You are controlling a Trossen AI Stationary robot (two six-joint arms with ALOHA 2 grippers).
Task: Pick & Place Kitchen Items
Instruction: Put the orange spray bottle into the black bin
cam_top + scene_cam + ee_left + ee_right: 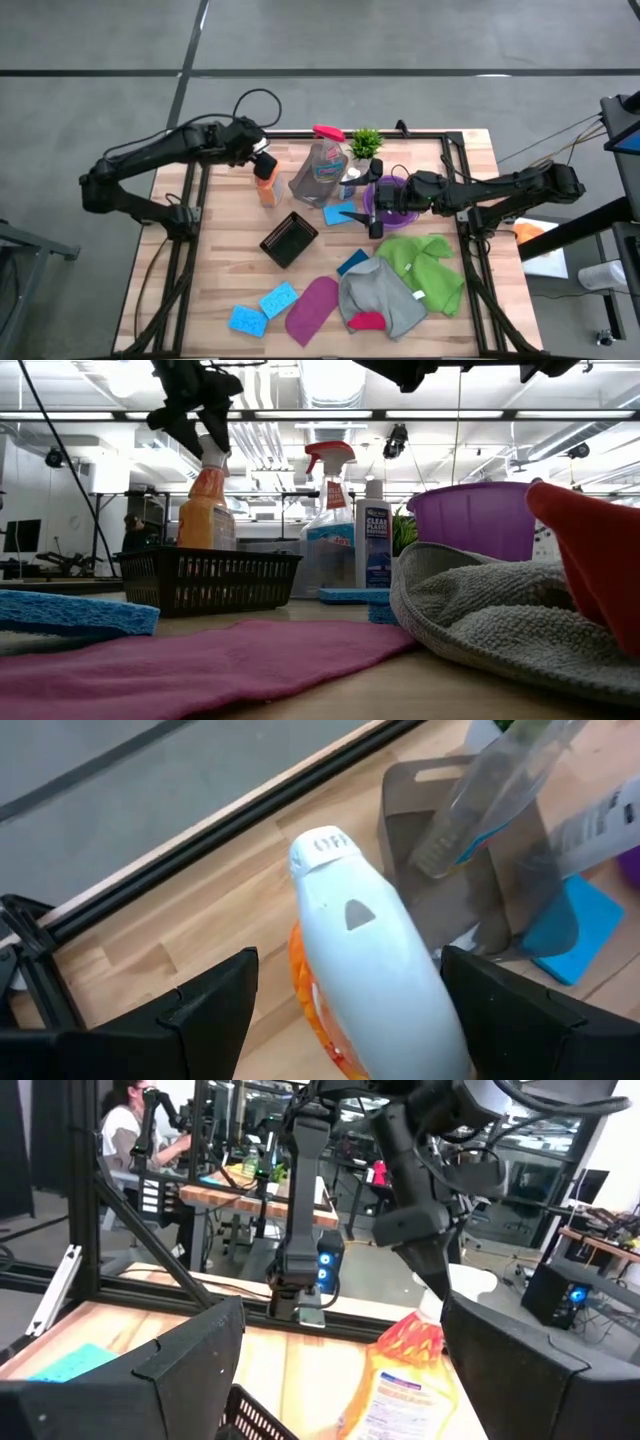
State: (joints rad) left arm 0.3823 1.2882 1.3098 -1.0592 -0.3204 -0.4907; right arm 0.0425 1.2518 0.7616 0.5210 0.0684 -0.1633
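Note:
An orange spray bottle [266, 190] with a white spray head [365, 950] stands upright on the table left of the black basket [289, 238]. My left gripper [262, 160] hovers over it, open. Its fingers [205, 1010] stand on either side of the white head with a gap showing only on the left. In the low view it is just above the head [212, 452]. My right gripper [366, 206] is open and empty, level beside the purple bowl [392, 205] and above a blue sponge [338, 213]. Green [428, 265], grey [380, 295], magenta [312, 305] and red [367, 320] cloths lie at the near side.
A clear spray bottle with a pink trigger [322, 162], a white-capped bottle [376, 545] and a small potted plant [365, 143] stand at the far middle. More blue sponges [278, 298] [247, 320] [352, 262] lie near the cloths. A person [125, 1130] sits beyond the table.

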